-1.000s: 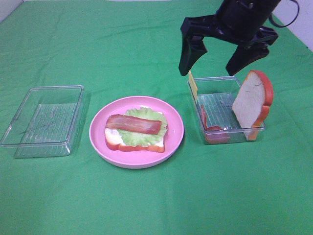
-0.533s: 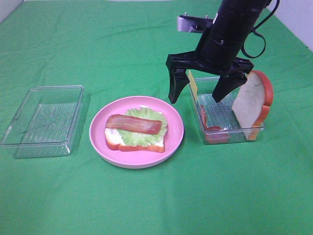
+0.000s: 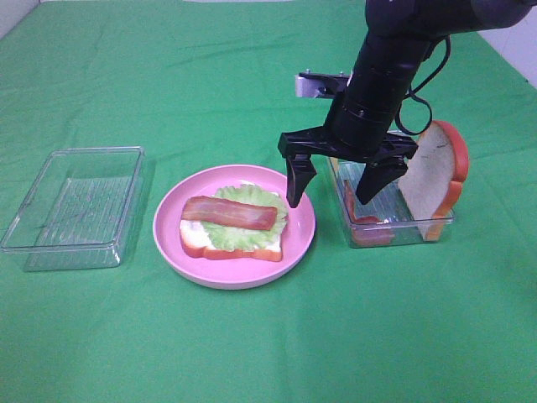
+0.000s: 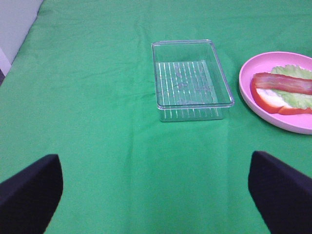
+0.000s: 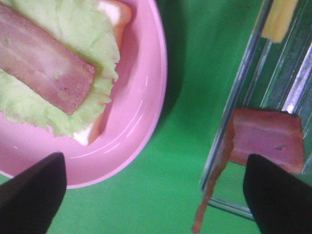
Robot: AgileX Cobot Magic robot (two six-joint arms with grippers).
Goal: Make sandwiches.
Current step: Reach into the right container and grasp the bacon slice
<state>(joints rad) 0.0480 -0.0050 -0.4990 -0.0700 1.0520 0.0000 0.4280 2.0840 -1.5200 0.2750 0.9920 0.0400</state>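
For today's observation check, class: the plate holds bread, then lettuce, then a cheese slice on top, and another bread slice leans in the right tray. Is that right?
No. On top of the lettuce lies bacon, not cheese, as the exterior high view shows. The plate, bread, leaning slice and right tray are as stated.

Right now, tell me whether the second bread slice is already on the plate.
No: the second bread slice stands in the right clear tray, and bacon tops the stack on the pink plate.
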